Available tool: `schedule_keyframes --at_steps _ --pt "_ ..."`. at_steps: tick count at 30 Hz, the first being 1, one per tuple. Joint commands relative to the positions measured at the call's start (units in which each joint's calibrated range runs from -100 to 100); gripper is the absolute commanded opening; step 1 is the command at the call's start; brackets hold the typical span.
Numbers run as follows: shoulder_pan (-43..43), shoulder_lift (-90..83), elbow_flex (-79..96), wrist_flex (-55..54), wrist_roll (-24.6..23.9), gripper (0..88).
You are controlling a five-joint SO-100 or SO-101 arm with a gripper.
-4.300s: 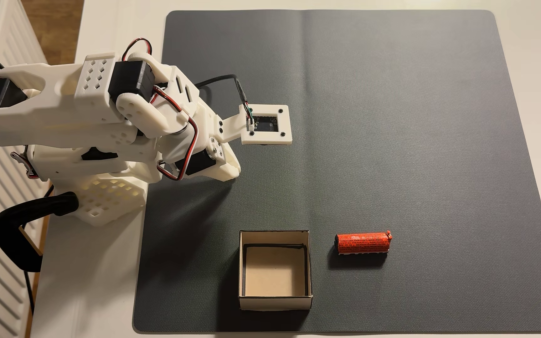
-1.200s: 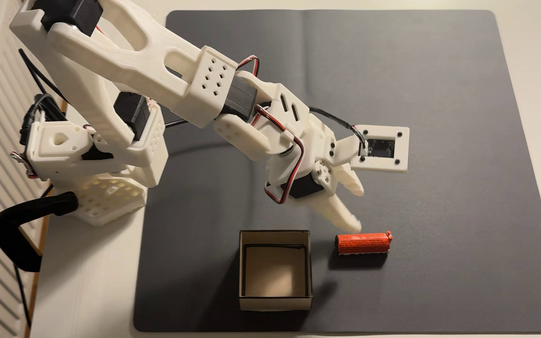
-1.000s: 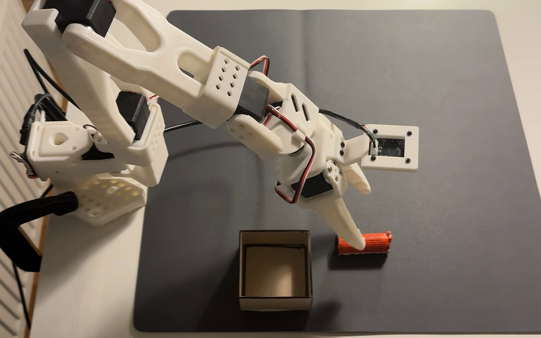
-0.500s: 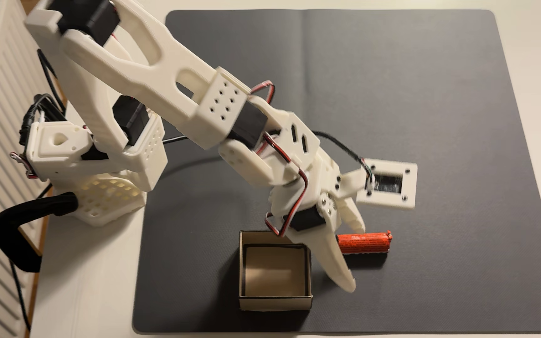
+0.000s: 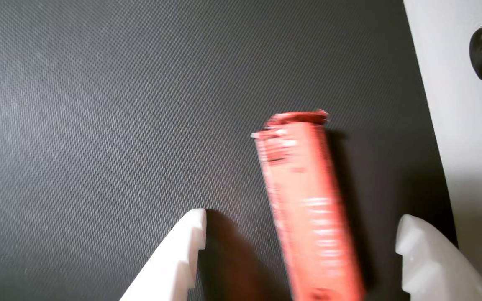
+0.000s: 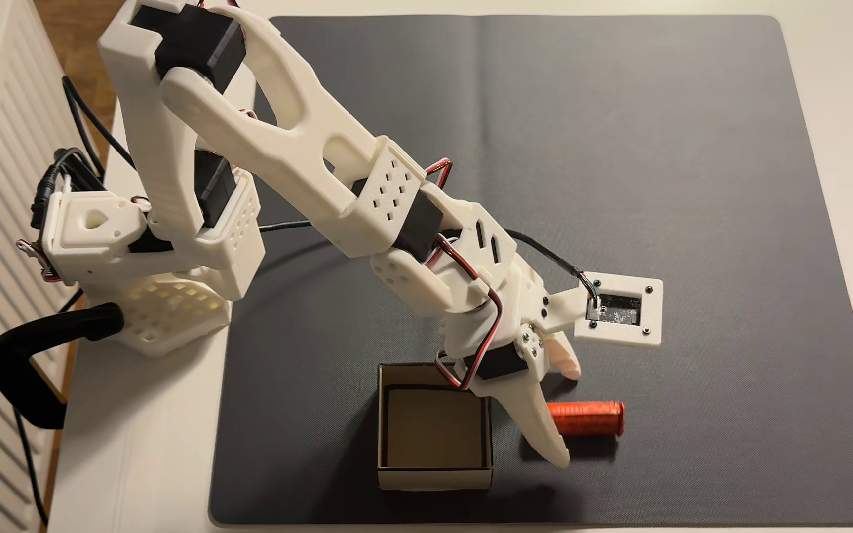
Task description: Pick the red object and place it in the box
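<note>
The red object (image 6: 588, 417) lies on its side on the dark mat, just right of the box (image 6: 434, 477), an open-topped cardboard box with nothing in it. My gripper (image 6: 565, 414) is open and straddles the red object's left end. The long finger (image 6: 542, 425) covers that end, and the short finger (image 6: 565, 361) stands on the far side. In the wrist view the red object (image 5: 308, 200) is blurred and runs up between the two white fingertips of my gripper (image 5: 301, 217), touching neither.
The dark grey mat (image 6: 670, 154) covers most of the white table (image 6: 132, 461). The arm's base and a black clamp (image 6: 29, 359) sit at the left edge, beside a radiator. A black cable (image 6: 286, 225) trails over the mat behind the arm.
The arm reached further out and down, and its open fingers now straddle the red object. The red object has shifted toward the near edge of the mat and slightly right.
</note>
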Motion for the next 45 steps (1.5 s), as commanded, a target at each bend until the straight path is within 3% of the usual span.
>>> schedule_keyframes --at_steps 1,7,13,20,28,37,45 --pt "-1.11 1.46 -1.53 -2.09 -1.44 33.2" --pt "-1.78 3.42 -1.53 -3.05 -1.18 31.8" --pt "-1.34 3.08 -1.17 -2.96 -1.08 13.1" --pt "-1.19 3.25 -1.26 -2.96 -1.03 1.1" --pt "-1.78 1.29 -3.44 -1.56 -1.03 0.8" --pt "-4.38 -13.84 -12.14 19.68 -1.08 0.8" --pt "-4.75 -33.40 -5.80 28.16 0.96 0.8"
